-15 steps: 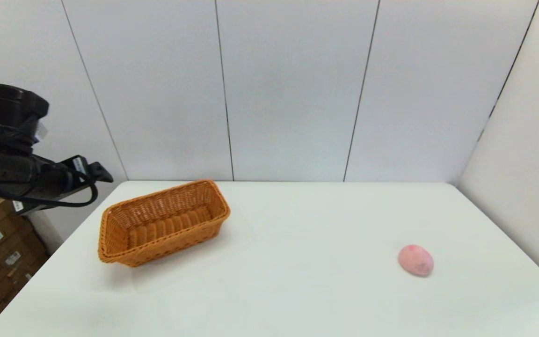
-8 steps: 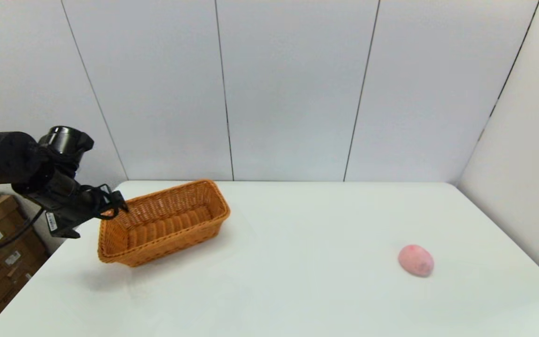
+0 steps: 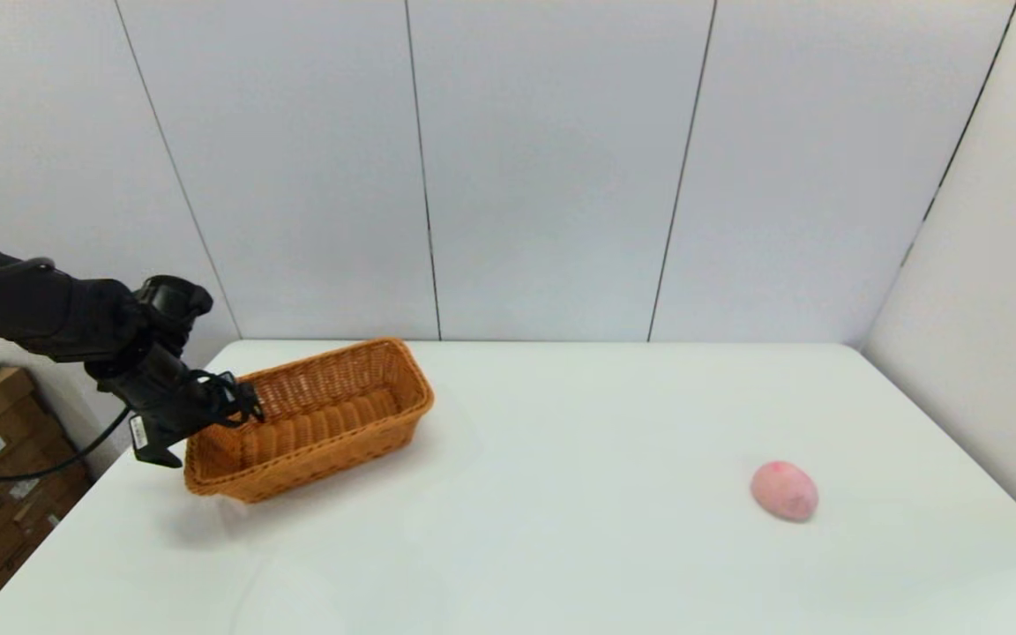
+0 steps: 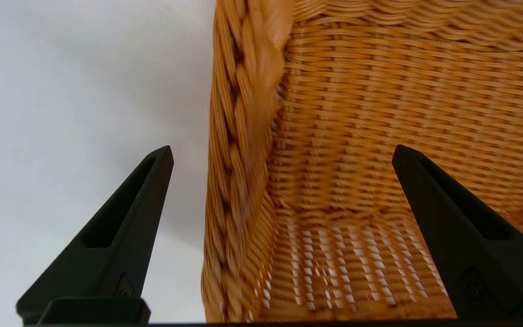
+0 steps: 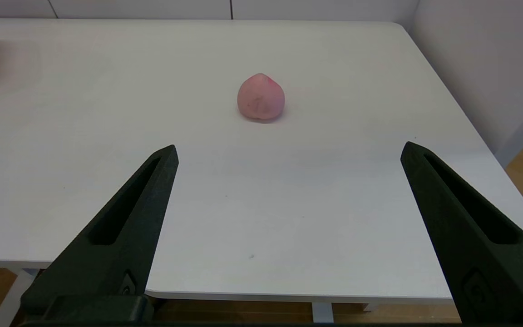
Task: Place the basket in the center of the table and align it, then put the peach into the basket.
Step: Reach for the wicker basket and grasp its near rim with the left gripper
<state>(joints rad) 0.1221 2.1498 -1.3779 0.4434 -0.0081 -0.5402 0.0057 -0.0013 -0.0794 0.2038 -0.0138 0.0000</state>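
The left end effector (image 3: pixel 248 410), fingers spread wide and gripping nothing, straddles the short end rim of the basket (image 3: pixel 310 422) near the tabletop's (image 3: pixel 561 529) far-left corner, long axis running away toward centre.

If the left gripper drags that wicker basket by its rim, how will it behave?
The basket is likely light and fairly stiff, being openwork wicker. It may pivot, as the left gripper straddles the rim at one end. It probably slides easily on the smooth table.

Basket (image 3: pixel 310 419) left on table (image 3: pixel 561 529); peach (image 3: pixel 784 490) right.
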